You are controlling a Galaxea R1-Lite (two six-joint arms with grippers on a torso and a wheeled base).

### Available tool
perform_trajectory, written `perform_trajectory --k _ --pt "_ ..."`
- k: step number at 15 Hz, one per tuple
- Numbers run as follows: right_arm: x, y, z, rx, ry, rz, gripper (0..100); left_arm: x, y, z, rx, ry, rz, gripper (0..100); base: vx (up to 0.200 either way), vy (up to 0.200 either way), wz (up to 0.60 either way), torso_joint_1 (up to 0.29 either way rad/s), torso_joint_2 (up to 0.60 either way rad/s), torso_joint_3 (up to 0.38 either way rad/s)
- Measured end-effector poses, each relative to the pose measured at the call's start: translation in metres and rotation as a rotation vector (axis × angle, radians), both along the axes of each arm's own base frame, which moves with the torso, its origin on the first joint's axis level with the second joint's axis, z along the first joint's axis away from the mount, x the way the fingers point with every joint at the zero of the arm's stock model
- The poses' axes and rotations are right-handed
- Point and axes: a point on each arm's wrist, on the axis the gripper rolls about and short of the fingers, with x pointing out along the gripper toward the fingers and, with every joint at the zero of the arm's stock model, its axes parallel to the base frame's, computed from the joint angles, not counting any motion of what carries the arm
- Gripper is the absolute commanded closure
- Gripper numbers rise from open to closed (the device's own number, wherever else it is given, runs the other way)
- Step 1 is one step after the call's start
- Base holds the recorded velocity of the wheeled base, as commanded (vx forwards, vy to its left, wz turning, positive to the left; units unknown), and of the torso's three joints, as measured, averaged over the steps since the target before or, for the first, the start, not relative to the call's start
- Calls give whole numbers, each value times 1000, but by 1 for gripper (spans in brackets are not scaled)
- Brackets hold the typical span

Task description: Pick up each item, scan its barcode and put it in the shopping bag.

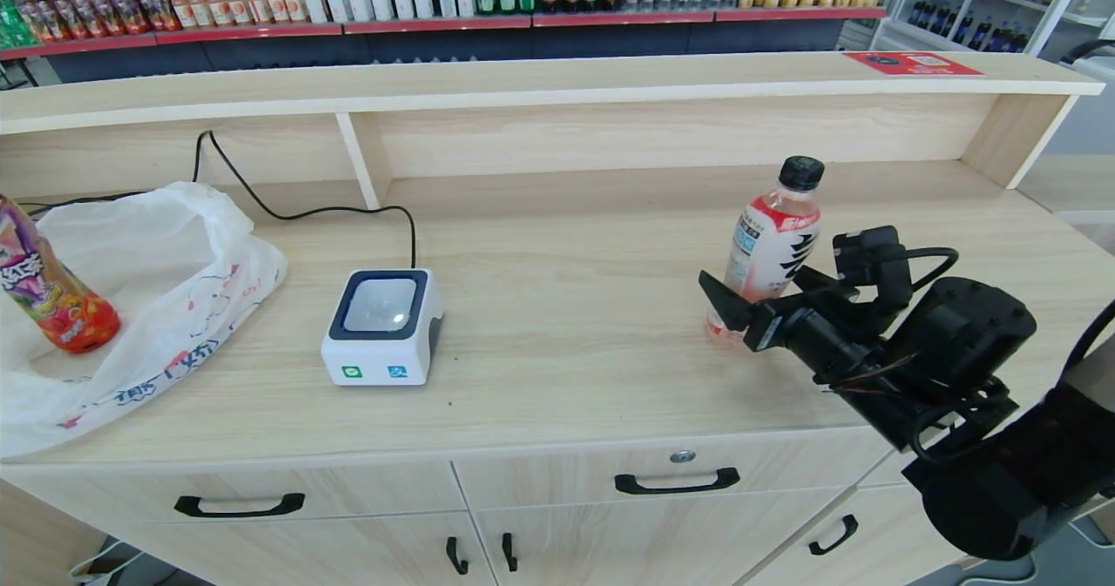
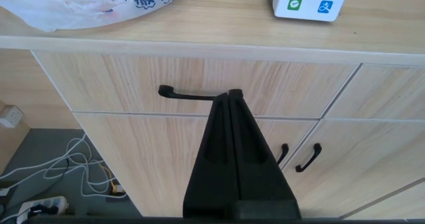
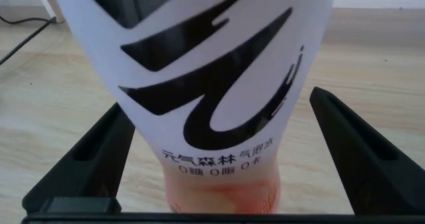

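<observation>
Two drinks show in the head view: one [image 1: 52, 294] in the bag [image 1: 183, 246], the bottle [image 1: 771, 242] upright on the table [image 1: 566, 342], the right tool [image 1: 753, 294] wide around its foot. Left wrist view: left tool [image 2: 230, 98] pressed closed before the drawers [image 2: 119, 78]. Right wrist view: bottle [image 3: 212, 84] stands between spread fingers [image 3: 86, 157], seemingly untouched. Grasping is in hand; next, close, lift, carry to the scanner [image 1: 381, 325].

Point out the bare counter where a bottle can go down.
Widest bare patch: counter between the scanner and the bottle. A narrower strip lies along the front edge before the scanner. Crowded: the left end under the shopping bag, and around the bottle, where the right gripper straddles it.
</observation>
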Motion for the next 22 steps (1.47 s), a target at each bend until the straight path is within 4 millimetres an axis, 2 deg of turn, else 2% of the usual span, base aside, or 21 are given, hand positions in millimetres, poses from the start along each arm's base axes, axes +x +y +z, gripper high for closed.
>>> perform_trajectory --k 5,9,10,22 --pt "15 5 -2 -2 -19 -3 0 0 0 0 0 0 0 100 0 0 0 0 0 0" --pt "19 7 0 4 -35 -2 0 0 0 0 0 0 0 100 0 0 0 0 0 0" --pt "19 7 0 4 -35 -2 100 0 0 0 0 0 0 100 0 0 0 0 0 0" --pt "16 6 3 11 -36 -2 100 0 0 0 -1 0 0 100 0 0 0 0 0 0"
